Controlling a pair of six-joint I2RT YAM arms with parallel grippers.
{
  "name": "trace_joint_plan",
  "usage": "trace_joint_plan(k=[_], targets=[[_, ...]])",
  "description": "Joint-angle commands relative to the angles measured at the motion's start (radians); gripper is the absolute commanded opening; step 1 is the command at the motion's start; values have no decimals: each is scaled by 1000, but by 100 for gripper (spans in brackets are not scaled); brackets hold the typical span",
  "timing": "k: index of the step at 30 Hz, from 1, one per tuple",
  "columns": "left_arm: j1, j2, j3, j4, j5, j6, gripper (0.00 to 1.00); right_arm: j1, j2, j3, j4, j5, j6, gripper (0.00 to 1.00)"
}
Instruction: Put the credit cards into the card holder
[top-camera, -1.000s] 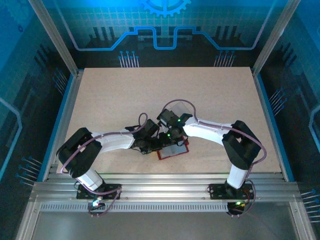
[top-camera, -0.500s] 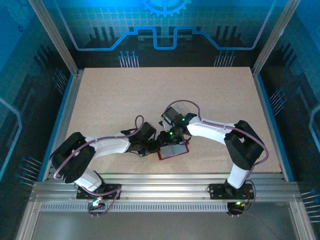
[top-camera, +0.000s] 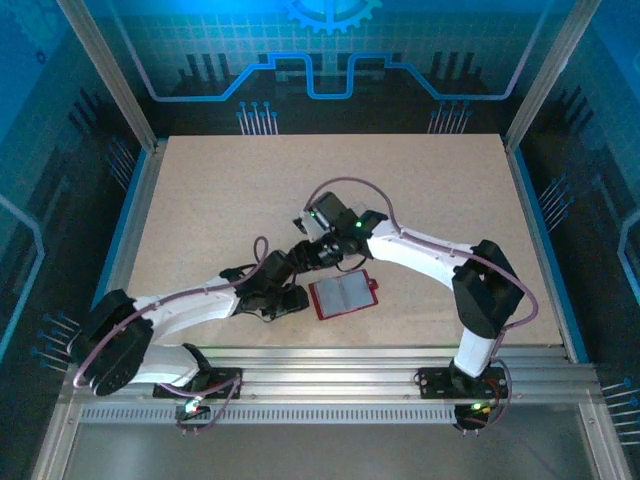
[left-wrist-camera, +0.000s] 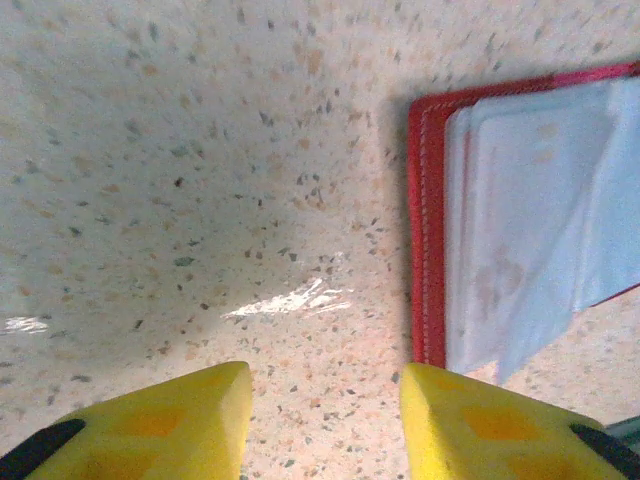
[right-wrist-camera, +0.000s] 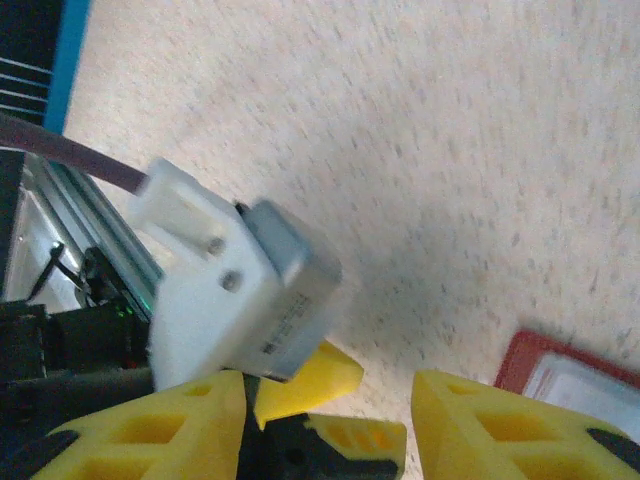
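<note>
glossy speckled table (left-wrist-camera: 200, 200), card holder (left-wrist-camera: 520, 220) — stitched

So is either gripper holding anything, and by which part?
Nothing is held. The left gripper and right gripper both stand open and empty; the red wallet lies open on the table, untouched.

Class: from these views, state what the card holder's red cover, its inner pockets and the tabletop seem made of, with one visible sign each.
Card holder cover: probably leather or imitation, matte red, stitched edge. Pockets: likely soft translucent plastic, pale, limp. Tabletop: speckled composite or laminate, smooth, showing a glare streak.
</note>
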Motion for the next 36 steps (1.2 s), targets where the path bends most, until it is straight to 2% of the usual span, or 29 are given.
trace_joint_plan(k=[1,7,12,19,23,36], targets=[[32,-77,-8,-79,-26,18,47,-32,17,128,-191,116,-111,51],[44,-121,15,-108,-20,74,54,-149,97,287,-438,368,-255,44],[51,-80,28,-64,7,75,55,-185,201,343,-520,497,-338,48],[54,-17,70,-35,40,94,55,-193,285,375,-508,514,-375,51],[55,-6,83,-28,45,98,55,-193,317,382,-503,557,-382,51],[64,48,66,23,78,84,54,-211,390,417,-480,556,-392,47]])
